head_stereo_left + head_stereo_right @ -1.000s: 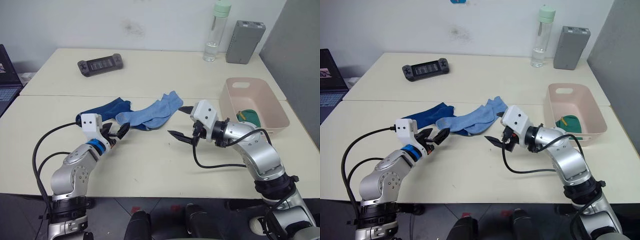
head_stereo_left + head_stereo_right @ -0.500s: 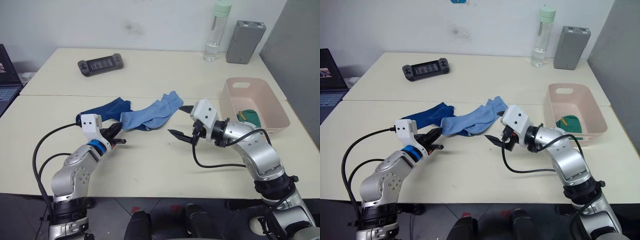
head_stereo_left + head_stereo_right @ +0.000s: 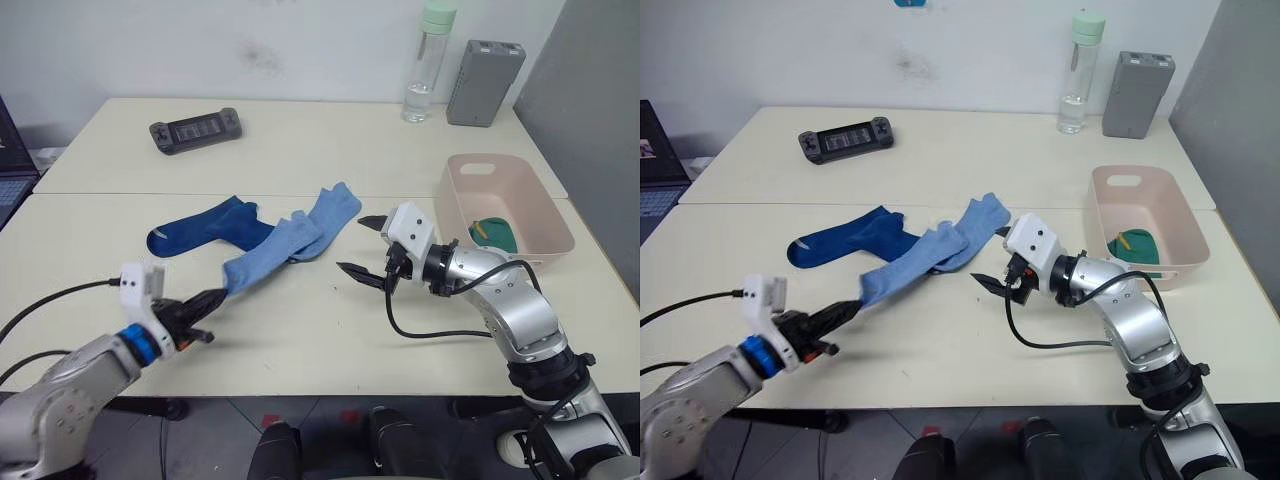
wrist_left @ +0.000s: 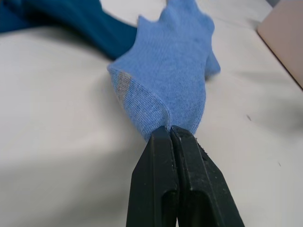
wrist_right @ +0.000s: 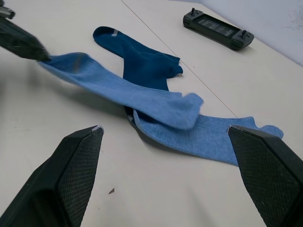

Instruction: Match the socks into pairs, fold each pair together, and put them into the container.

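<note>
Pinching one light blue sock (image 3: 262, 262) by its toe, our left gripper (image 3: 207, 300) lifts it off its mate (image 3: 328, 214) on the table (image 3: 300, 330). Our right gripper (image 3: 362, 245) hovers spread. Next, we judge, lay the blue pair together; the container (image 3: 525, 238) holds a green sock (image 3: 494, 233).

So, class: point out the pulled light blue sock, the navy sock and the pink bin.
pulled light blue sock (image 3: 262, 259), left eye view, mid-length
navy sock (image 3: 205, 226), left eye view, middle
pink bin (image 3: 560, 225), left eye view, outer side rim
</note>
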`<action>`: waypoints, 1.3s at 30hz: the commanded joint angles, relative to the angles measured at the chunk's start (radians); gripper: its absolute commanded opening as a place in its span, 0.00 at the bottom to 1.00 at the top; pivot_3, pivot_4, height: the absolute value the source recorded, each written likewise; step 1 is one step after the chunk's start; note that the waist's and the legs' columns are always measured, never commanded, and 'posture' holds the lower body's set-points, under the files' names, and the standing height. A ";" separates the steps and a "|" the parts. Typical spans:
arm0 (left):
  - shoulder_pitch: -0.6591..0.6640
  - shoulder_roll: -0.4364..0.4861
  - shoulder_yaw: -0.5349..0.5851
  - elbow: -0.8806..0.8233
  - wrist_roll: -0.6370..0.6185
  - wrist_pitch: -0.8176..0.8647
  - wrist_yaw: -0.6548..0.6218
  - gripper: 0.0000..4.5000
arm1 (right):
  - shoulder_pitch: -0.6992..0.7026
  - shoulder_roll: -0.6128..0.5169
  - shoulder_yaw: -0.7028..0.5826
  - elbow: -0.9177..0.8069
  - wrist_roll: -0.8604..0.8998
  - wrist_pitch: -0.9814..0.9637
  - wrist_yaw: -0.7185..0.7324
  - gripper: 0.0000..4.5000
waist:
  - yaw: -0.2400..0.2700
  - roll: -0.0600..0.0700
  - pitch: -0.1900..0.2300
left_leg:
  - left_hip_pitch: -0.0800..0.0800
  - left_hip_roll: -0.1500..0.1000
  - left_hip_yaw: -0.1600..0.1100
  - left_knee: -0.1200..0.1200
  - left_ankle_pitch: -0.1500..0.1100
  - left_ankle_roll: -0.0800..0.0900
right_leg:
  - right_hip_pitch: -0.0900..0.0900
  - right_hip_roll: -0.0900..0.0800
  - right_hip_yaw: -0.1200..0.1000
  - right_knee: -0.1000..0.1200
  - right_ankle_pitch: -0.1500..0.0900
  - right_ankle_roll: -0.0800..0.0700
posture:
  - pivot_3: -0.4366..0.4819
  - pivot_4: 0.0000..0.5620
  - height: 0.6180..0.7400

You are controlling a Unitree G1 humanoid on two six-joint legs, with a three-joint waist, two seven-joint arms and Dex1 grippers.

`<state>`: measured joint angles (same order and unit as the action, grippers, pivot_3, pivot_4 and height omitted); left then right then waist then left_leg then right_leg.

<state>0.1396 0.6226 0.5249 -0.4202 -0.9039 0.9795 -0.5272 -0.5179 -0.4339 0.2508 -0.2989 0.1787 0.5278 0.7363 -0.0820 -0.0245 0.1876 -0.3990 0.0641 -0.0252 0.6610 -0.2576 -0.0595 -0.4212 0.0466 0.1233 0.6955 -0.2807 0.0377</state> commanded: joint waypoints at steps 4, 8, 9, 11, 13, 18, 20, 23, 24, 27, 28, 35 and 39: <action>0.154 0.065 0.092 -0.029 -0.001 -0.034 -0.085 0.00 | -0.001 -0.006 -0.012 -0.016 0.008 -0.026 0.013 1.00 | -0.003 0.000 0.000 | 0.000 0.000 0.000 0.000 0.000 0.000 | -0.001 0.000 0.000 0.000 -0.001 -0.001 | 0.48 0.27 1.00; 0.247 0.057 0.127 -0.037 0.004 -0.062 -0.111 0.00 | 0.005 -0.032 0.001 -0.027 0.015 -0.051 0.064 1.00 | -0.003 0.000 0.000 | 0.000 0.000 0.001 -0.001 0.000 0.000 | -0.001 0.000 0.001 0.000 -0.004 -0.007 | 0.48 0.27 1.00; 0.265 0.057 0.133 -0.035 0.007 -0.069 -0.119 0.00 | 0.003 -0.037 0.004 -0.027 0.020 -0.060 0.080 1.00 | -0.003 0.000 0.000 | 0.000 0.000 0.001 -0.001 0.000 0.000 | -0.001 0.000 0.001 0.000 -0.005 -0.008 | 0.48 0.27 1.00; 0.294 0.062 0.136 -0.031 0.019 -0.092 -0.138 0.00 | 0.000 -0.037 0.005 -0.027 0.029 -0.069 0.100 1.00 | -0.002 0.000 0.000 | 0.000 0.000 0.001 -0.001 0.000 0.000 | -0.001 -0.001 0.000 0.000 -0.005 -0.009 | 0.48 0.27 1.00; 0.328 0.066 0.151 -0.033 0.025 -0.112 -0.163 0.09 | -0.004 -0.025 0.006 -0.030 0.038 -0.068 0.108 1.00 | -0.003 0.000 0.000 | 0.000 0.000 0.000 -0.001 0.000 0.000 | -0.001 -0.001 0.000 0.000 -0.005 -0.009 | 0.48 0.27 1.00; 0.365 0.124 0.227 0.022 0.044 -0.144 -0.237 0.41 | -0.002 -0.006 0.011 -0.029 0.038 -0.068 0.109 1.00 | -0.004 -0.001 0.001 | 0.000 0.000 0.001 -0.001 0.000 0.000 | -0.002 -0.001 0.000 0.000 -0.006 -0.009 | 0.48 0.27 1.00; 0.367 0.185 0.281 0.099 0.065 -0.164 -0.294 0.55 | 0.006 -0.003 0.016 -0.028 0.036 -0.072 0.110 1.00 | -0.004 -0.002 0.001 | 0.000 0.001 0.000 -0.001 0.000 0.000 | -0.002 0.000 0.000 0.000 -0.006 -0.010 | 0.48 0.27 1.00; 0.351 0.288 0.300 0.196 0.121 -0.226 -0.403 0.76 | 0.006 -0.004 0.011 -0.027 0.041 -0.074 0.117 1.00 | -0.004 -0.002 0.001 | 0.000 0.001 0.000 -0.002 0.000 0.000 | -0.003 0.000 -0.001 0.000 -0.006 -0.011 | 0.48 0.27 1.00; 0.303 0.322 0.281 0.232 0.145 -0.257 -0.413 0.84 | 0.001 -0.004 0.006 -0.026 0.047 -0.076 0.121 1.00 | -0.002 -0.001 0.002 | 0.000 0.001 0.001 -0.002 0.000 -0.001 | -0.003 0.000 -0.001 0.000 -0.006 -0.011 | 0.48 0.27 1.00; 0.151 0.378 0.161 0.302 0.237 -0.366 -0.423 0.99 | -0.019 0.005 -0.012 -0.025 0.078 -0.065 0.127 1.00 | 0.002 -0.001 0.002 | -0.001 -0.001 0.001 -0.002 0.000 -0.001 | -0.004 -0.002 -0.002 0.000 -0.006 -0.010 | 0.48 0.27 1.00; 0.072 0.382 0.096 0.323 0.271 -0.411 -0.425 0.99 | -0.025 0.006 -0.015 -0.027 0.092 -0.060 0.137 1.00 | 0.004 -0.001 0.002 | -0.001 -0.001 0.001 -0.002 0.000 -0.001 | -0.003 -0.002 -0.002 0.000 -0.006 -0.010 | 0.48 0.27 1.00; -0.357 0.307 -0.279 0.474 0.471 -0.644 -0.484 0.99 | -0.071 -0.014 -0.010 -0.014 0.099 -0.072 0.182 1.00 | 0.003 -0.002 0.003 | -0.002 -0.001 0.002 -0.002 -0.001 -0.001 | -0.003 -0.002 -0.001 -0.002 -0.001 -0.003 | 0.48 0.27 1.00; -0.423 0.238 -0.418 0.462 0.512 -0.640 -0.513 0.99 | -0.077 -0.014 -0.009 -0.014 0.088 -0.068 0.167 1.00 | -0.004 -0.002 0.003 | -0.002 0.000 0.002 -0.003 -0.001 -0.001 | -0.003 0.000 0.000 -0.002 0.000 -0.006 | 0.48 0.27 1.00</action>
<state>-0.2793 0.8676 0.1368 0.0631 -0.4094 0.3431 -1.0239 -0.5771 -0.4468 0.2562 -0.2895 0.2615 0.4747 0.9117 -0.0860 -0.0266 0.1901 -0.4015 0.0646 -0.0235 0.6571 -0.2590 -0.0602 -0.4249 0.0468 0.1228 0.6938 -0.2809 0.0310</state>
